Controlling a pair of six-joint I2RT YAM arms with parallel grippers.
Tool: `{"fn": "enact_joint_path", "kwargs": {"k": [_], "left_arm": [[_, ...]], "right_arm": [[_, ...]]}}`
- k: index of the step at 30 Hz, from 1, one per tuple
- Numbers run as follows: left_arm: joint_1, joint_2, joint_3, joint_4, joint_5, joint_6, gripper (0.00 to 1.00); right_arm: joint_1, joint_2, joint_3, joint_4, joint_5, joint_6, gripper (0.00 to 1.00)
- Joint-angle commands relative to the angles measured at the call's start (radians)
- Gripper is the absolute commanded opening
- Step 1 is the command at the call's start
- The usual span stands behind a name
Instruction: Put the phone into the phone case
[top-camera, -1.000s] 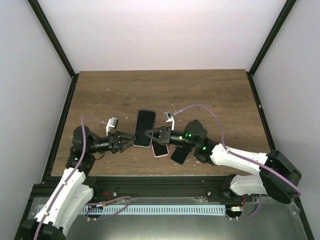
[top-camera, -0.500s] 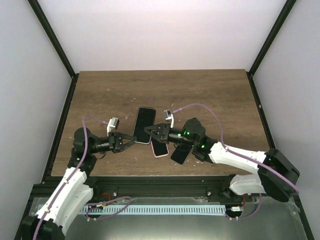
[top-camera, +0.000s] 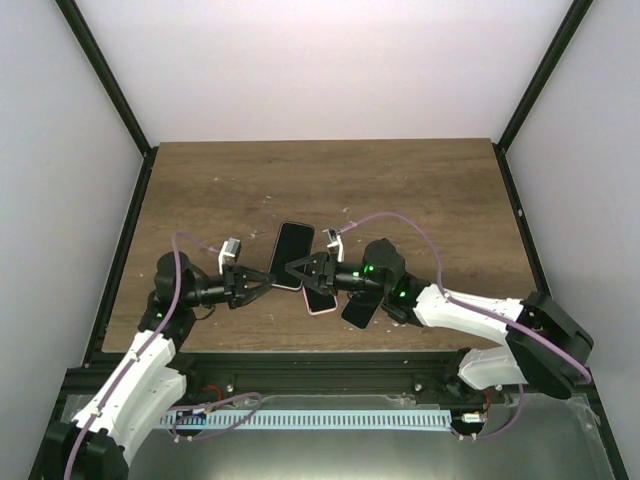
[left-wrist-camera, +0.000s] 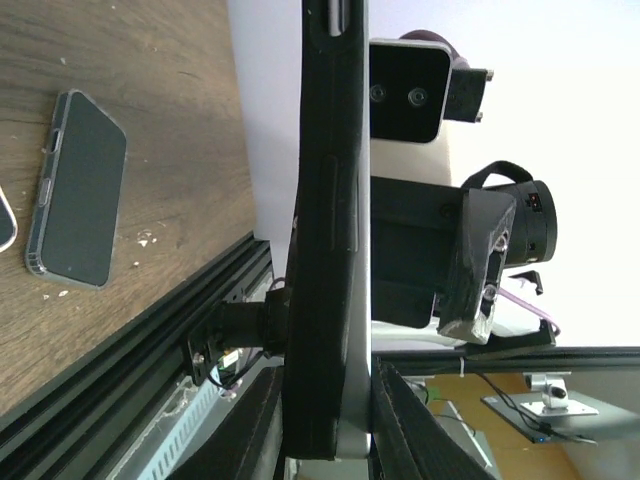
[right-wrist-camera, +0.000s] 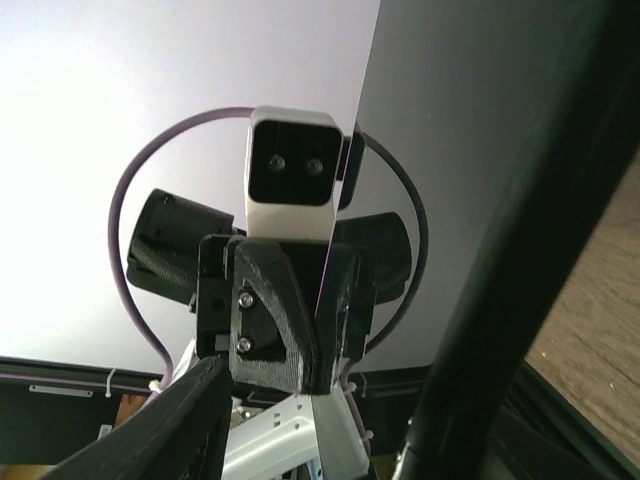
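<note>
A black phone (top-camera: 290, 254) is held up off the wooden table (top-camera: 420, 190), tilted, between my two grippers. My left gripper (top-camera: 267, 281) is shut on its near-left end. In the left wrist view the phone (left-wrist-camera: 325, 200) stands edge-on between the fingers (left-wrist-camera: 240, 430), showing a black layer and a silvery layer. My right gripper (top-camera: 299, 270) is at the phone's right edge with its jaws spread; one finger (right-wrist-camera: 185, 420) stands apart from the phone's flat face (right-wrist-camera: 450, 120). A pink-rimmed slab (top-camera: 318, 298) and a clear-rimmed dark slab (top-camera: 360, 308) lie on the table under the right arm.
The clear-rimmed slab also shows in the left wrist view (left-wrist-camera: 75, 200), flat near the table's front edge. Black rails (top-camera: 110, 80) and grey walls enclose the table. A black front rail (top-camera: 300, 362) runs between the arm bases.
The right gripper has opened its jaws. The left gripper has shifted slightly right and closed on the phone, which now looks shorter and more tilted.
</note>
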Motion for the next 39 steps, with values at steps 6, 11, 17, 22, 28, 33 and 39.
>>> {"fn": "enact_joint_path", "kwargs": {"k": [6,11,17,22,28,33,39], "left_arm": [[0.0,0.004,0.048,-0.005,-0.073,0.057,0.0],[0.001,0.005,0.046,0.01,-0.078,0.036,0.0],[0.0,0.005,0.05,-0.028,-0.081,0.056,0.0],[-0.002,-0.019,0.035,0.025,-0.055,-0.009,0.16],[-0.006,-0.058,0.036,-0.007,-0.067,0.001,0.23],[-0.006,-0.021,0.028,-0.017,-0.067,0.025,0.0],[-0.006,0.004,0.068,-0.107,-0.084,0.108,0.0]], "right_arm": [[0.018,-0.015,-0.034,0.053,-0.084,0.003,0.52],[0.021,-0.013,-0.042,0.078,-0.1,0.012,0.56],[0.021,-0.02,-0.058,0.12,-0.101,0.018,0.21],[0.023,-0.034,-0.064,0.15,-0.091,0.035,0.1],[0.026,-0.038,-0.057,0.161,-0.104,0.039,0.07],[0.026,-0.026,-0.053,0.166,-0.115,0.031,0.07],[0.026,-0.041,-0.053,0.088,-0.09,-0.025,0.05]]}}
